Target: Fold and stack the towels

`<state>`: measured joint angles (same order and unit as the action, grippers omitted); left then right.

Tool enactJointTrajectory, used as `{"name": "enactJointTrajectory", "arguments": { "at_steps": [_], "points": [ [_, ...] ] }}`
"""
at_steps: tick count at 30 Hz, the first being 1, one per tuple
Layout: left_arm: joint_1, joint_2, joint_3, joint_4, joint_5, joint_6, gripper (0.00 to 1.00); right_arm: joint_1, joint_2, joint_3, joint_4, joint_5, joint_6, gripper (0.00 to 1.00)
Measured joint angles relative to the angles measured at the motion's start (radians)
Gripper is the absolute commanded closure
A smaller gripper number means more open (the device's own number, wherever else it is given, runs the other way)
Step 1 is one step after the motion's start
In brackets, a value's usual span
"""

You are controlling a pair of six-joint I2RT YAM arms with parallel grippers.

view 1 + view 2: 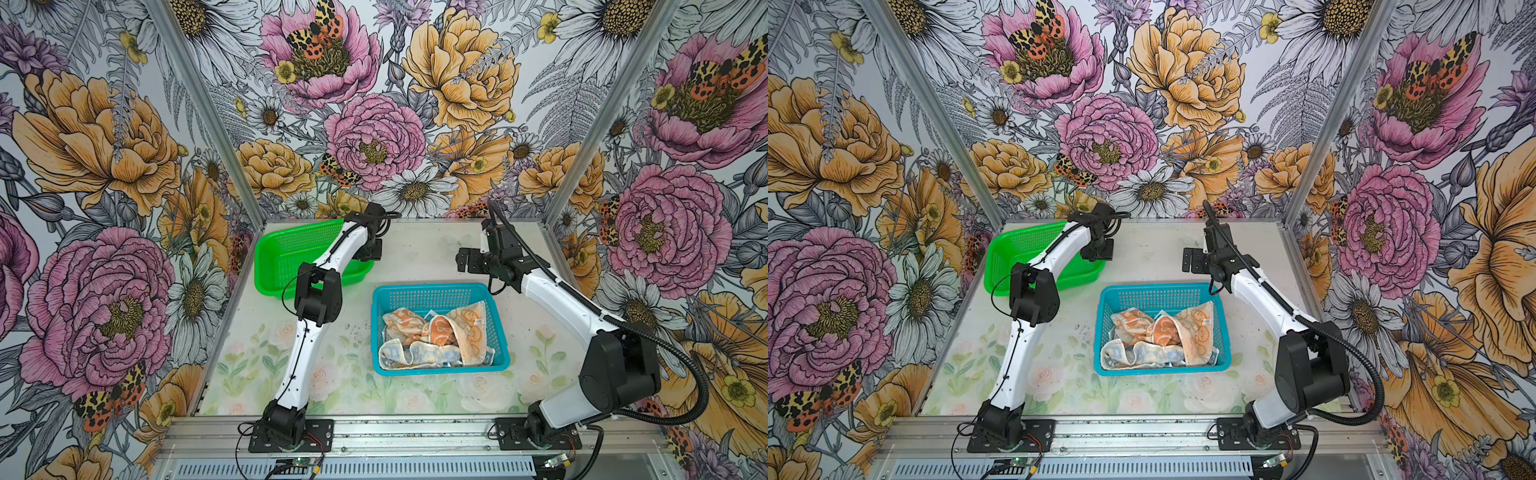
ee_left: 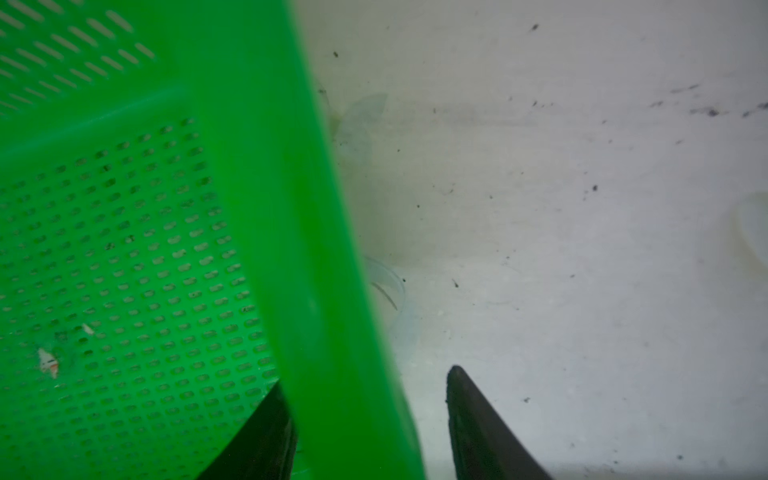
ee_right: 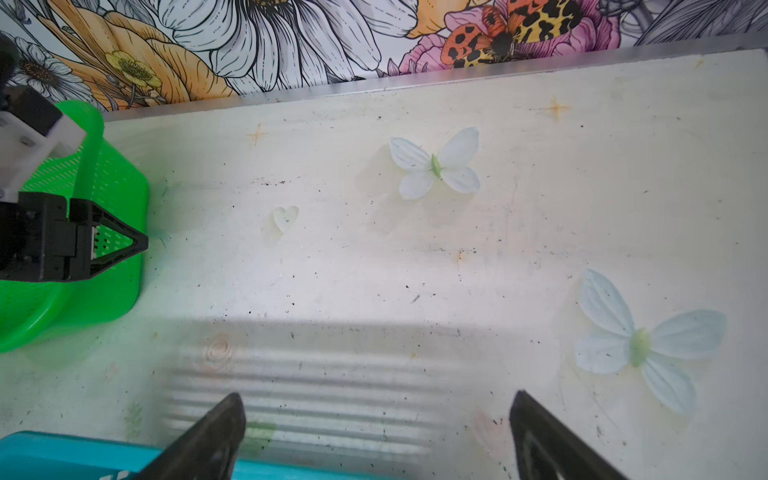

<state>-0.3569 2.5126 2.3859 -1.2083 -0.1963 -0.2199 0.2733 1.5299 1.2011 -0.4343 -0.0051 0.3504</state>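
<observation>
Towels (image 1: 436, 336) are all in the blue basket (image 1: 436, 287), mid-table and a bit right of centre in both top views (image 1: 1163, 336). They're a crumpled heap, nothing folded, nothing stacked. An orange piece sits in the middle of the heap. A cream one with orange prints drapes up the right wall. A blue-printed one lies along the front wall.

Left claw (image 1: 372, 249) is down at the green basket (image 1: 282, 245), back left on the table (image 1: 415, 249), and mostly hidden by its own arm from above. In the left wrist view the claw (image 2: 365, 378) straddles the side wall of the green basket (image 2: 124, 249). One finger (image 2: 266, 432) is inside over the perforated floor, tight against the wall. The other is outside over bare table, with a strip of table showing between it and the rim. Jaws are partway apart — can't tell whether they actually pinch the wall. The right wrist view shows the same claw (image 3: 124, 245) at that wall (image 3: 116, 187).

Right claw (image 1: 467, 259) hangs over bare table just behind the blue basket, pointing toward the green one. Jaws are wide apart with nothing between them. In its own wrist view the claw (image 3: 378, 395) frames bare table, with the blue basket's rim (image 3: 62, 453) beside one finger. Printed butterflies (image 3: 436, 166) are on the table surface beyond.
</observation>
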Motion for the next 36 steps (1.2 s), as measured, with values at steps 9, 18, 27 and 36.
{"name": "enactJointTrajectory", "arguments": {
  "at_steps": [9,18,27,36],
  "points": [
    [-0.002,-0.029,-0.047,-0.023,-0.133,0.145,0.68,0.0,-0.01,-0.043,0.048,-0.038,0.026,0.0],
    [0.039,-0.029,-0.045,-0.023,-0.139,0.177,0.62,0.0,-0.038,-0.082,0.062,-0.046,0.03,0.0],
    [0.073,-0.031,0.009,-0.024,-0.148,0.175,0.08,0.016,-0.092,-0.174,0.069,-0.076,0.056,0.01],
    [0.025,-0.153,0.036,-0.026,-0.142,0.148,0.01,0.157,-0.136,-0.218,0.074,-0.11,0.238,0.01]
  ]
}}
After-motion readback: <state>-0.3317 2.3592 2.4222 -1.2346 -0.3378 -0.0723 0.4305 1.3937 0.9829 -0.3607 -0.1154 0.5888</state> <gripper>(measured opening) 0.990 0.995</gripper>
